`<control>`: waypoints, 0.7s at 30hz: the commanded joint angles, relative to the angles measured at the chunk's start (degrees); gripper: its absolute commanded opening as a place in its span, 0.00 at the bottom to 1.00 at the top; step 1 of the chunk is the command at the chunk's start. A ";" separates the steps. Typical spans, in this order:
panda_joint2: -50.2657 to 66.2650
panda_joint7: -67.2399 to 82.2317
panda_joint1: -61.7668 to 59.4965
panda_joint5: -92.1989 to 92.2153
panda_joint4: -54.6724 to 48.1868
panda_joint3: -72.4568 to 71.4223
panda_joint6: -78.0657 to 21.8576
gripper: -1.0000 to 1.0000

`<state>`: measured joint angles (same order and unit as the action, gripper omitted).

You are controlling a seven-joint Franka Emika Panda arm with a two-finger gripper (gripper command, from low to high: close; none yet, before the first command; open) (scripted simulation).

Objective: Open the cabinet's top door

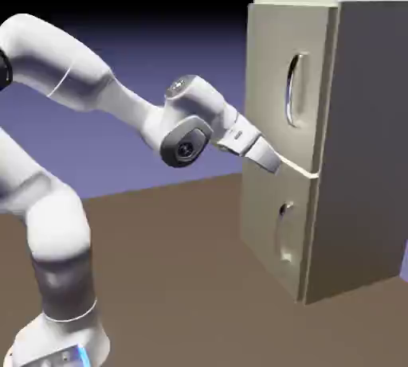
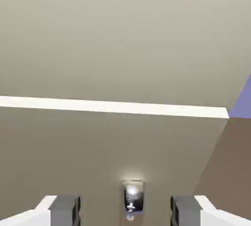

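– White arm (image 1: 131, 99), what's nearest?
– That, to the left of the cabinet (image 1: 362, 142) in the exterior view. The brown worktop (image 1: 167, 270) runs under the cabinet.
– And the hand (image 1: 273, 166)?
– In front of the cabinet's doors, near the pale strip (image 2: 112, 106) between them. Its fingertips (image 2: 64, 211) stand well apart, with nothing gripped. Whether they touch the cabinet, I can't tell.
– Anything beyond them?
– The lower door (image 1: 271, 238), on the cabinet's front, with its small shiny handle (image 1: 281, 232). In the hand view that handle shows between the tips, farther off.
– Where's the top door (image 1: 267, 79)?
– On the cabinet's upper front, closed, its curved metallic handle (image 1: 293, 91) upright above the hand.
– And farthest?
– The blue-violet backdrop (image 1: 183, 55), behind the cabinet.
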<state>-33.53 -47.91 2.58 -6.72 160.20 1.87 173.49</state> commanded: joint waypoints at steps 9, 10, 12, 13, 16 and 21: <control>-2.92 -18.21 6.31 -22.43 -2.67 6.23 -1.72 0.50; -3.24 -20.23 7.01 -24.93 -2.97 6.92 -1.91 0.50; -3.89 -24.28 8.41 -29.91 -3.57 8.30 -2.29 0.50; -4.21 -26.30 9.11 -32.40 -3.86 8.99 -2.49 0.50; -5.18 -32.37 11.21 -39.88 -4.75 11.07 -3.06 0.50; -6.80 -42.48 14.72 -52.34 -6.24 14.52 -4.02 0.50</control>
<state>-40.34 -90.40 17.29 -59.06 153.96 16.39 169.48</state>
